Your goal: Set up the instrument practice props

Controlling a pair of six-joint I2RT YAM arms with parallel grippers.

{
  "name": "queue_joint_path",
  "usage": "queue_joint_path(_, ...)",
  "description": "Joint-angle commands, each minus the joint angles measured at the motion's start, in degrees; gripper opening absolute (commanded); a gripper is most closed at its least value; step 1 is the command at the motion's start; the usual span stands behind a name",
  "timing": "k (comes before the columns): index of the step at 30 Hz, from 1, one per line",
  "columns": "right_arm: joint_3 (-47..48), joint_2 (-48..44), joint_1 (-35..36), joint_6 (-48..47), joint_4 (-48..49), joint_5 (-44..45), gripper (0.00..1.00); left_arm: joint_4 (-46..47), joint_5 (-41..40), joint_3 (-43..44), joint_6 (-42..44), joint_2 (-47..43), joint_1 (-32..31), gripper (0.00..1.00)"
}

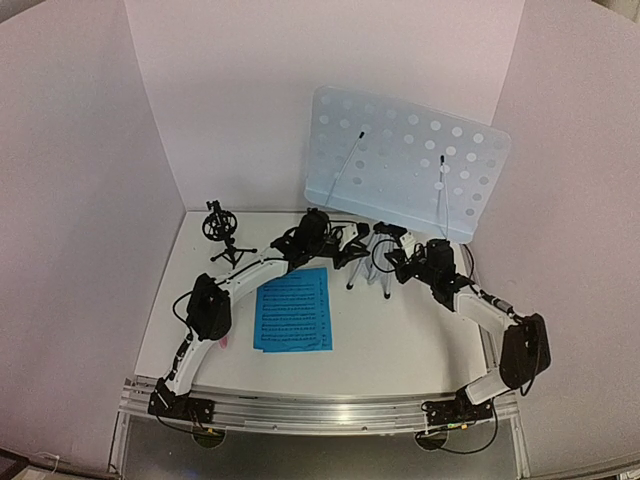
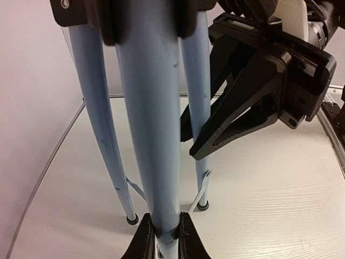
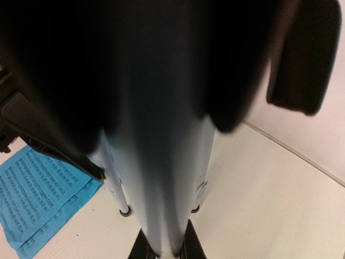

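White table, blue pages, seemingly printed staves

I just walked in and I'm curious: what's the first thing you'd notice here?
The big pale blue music stand, full of holes, leans at the back and catches the eye first. Under it, the left gripper and right gripper both clamp its tripod. Bright blue sheet music lies flat on the table in front.
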Motion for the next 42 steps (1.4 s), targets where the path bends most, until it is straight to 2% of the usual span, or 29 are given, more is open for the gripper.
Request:
queue_joint_path(1, 4.1, -4.9, -3.1, -3.8, -11.9, 8.9, 0.00, -3.9, -5.4, -1.2, 4.4, -2.9, 3.7, 0.00)
queue_joint_path(7, 9.1, -2.8, -5.1, -3.3, -21.6, 3.9, 0.00, -11.3, -3.2, 2.1, 5.1, -3.7, 3.7, 0.00)
queue_joint_path(11, 9.7, -2.8, -6.6, -3.8, -23.4, 2.8, 0.00, -13.5, -3.6, 0.8, 5.8, -5.2, 3.7, 0.00)
queue_joint_path(17, 8.7, -3.3, -9.9, -4.0, -25.6, 0.2, 0.00, -17.0, -5.5, 2.9, 7.2, -5.3, 3.8, 0.00)
queue_joint_path(23, 10.7, -1.5, -11.0, -3.6, -27.4, -2.4, 0.00, -19.8, -4.1, 5.5, 5.4, -5.1, 3.8, 0.00)
queue_joint_path(29, 9.8, -1.7, -11.0, -6.1, -27.7, 0.1, 0.00, -16.7, -5.7, -0.8, 6.6, -5.7, 3.9, 0.00)
queue_joint_path(33, 10.6, -2.4, -12.0, -9.5, -30.3, 1.2, 0.00, -16.7, -5.8, -0.9, 6.1, -5.7, 3.6, 0.00)
queue_joint_path(42, 13.4, -2.0, -15.3, -13.6, -36.8, -0.7, 0.00, -24.6, -6.3, -0.5, 9.1, -7.7, 3.6, 0.00)
